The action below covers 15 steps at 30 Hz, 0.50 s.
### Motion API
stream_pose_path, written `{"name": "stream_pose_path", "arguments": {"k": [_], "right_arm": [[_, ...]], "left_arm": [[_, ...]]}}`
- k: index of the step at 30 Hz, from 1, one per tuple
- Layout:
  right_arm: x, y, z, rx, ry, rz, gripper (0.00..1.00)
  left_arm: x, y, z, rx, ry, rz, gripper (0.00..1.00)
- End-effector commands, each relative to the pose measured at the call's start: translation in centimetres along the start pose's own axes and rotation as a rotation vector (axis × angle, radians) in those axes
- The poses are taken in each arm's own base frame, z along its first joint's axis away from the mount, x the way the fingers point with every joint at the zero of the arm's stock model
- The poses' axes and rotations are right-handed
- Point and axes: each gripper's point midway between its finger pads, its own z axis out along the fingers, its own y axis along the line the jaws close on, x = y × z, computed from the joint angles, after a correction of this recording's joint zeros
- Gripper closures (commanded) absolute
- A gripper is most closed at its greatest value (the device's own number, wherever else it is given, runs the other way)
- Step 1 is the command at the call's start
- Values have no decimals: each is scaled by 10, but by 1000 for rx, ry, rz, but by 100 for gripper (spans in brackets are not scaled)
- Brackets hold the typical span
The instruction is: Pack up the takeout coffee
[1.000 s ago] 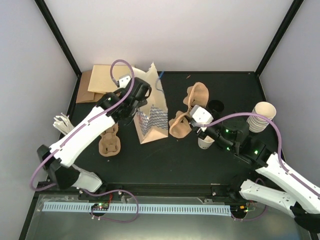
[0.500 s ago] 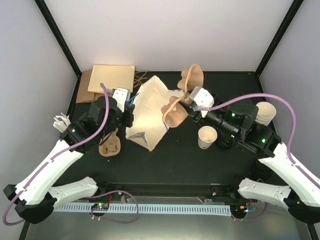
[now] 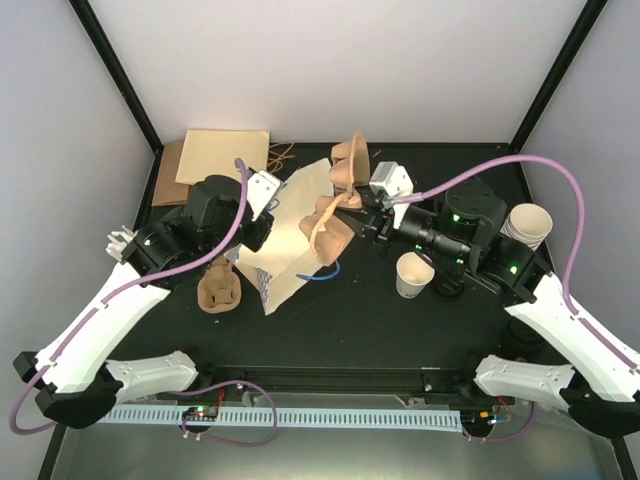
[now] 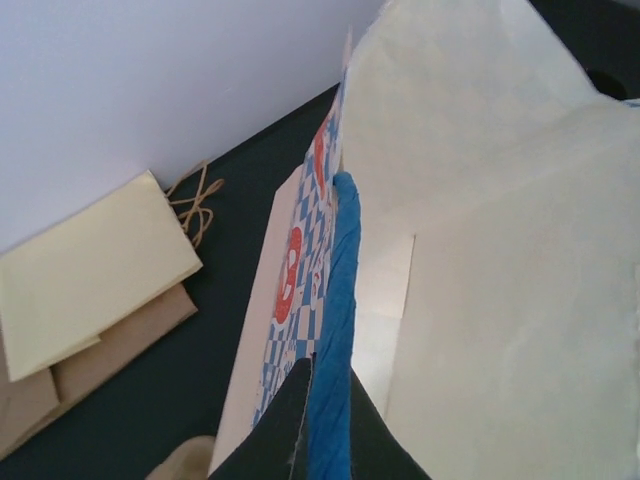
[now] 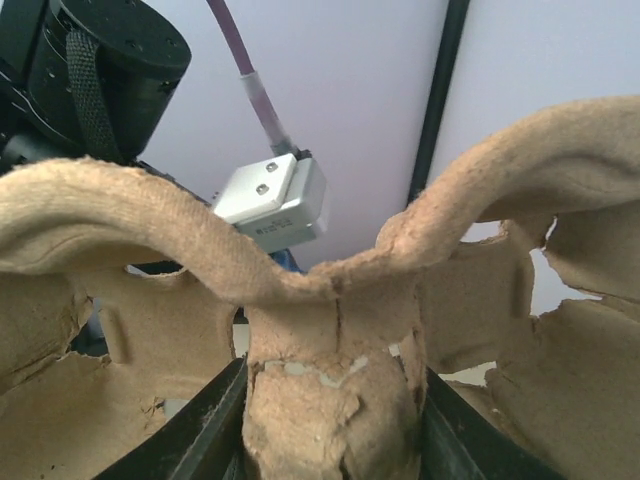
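Left wrist view: the left gripper (image 4: pixel 325 430) pinches the checked bag's (image 4: pixel 290 290) blue handle (image 4: pixel 340 260); the right gripper (image 5: pixel 335 425) clamps a pulp cup carrier (image 5: pixel 330 290); the paper cup (image 3: pixel 413 272) stands upright on the table (image 3: pixel 370 320).

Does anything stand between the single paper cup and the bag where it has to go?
Yes. The pulp cup carrier, held in the right gripper, sits at the paper bag mouth, between the bag and the paper cup standing on the table.
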Motion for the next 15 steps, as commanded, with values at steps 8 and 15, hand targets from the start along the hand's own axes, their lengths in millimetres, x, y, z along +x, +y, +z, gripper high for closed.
{"name": "stream_pose_path", "arguments": {"k": [8, 15], "right_arm": [[7, 46, 11, -287, 2, 281, 62], [29, 64, 22, -403, 84, 423, 61]], "left_arm": [[-15, -7, -26, 51, -87, 145, 98], [-19, -13, -30, 80, -119, 144, 98]]}}
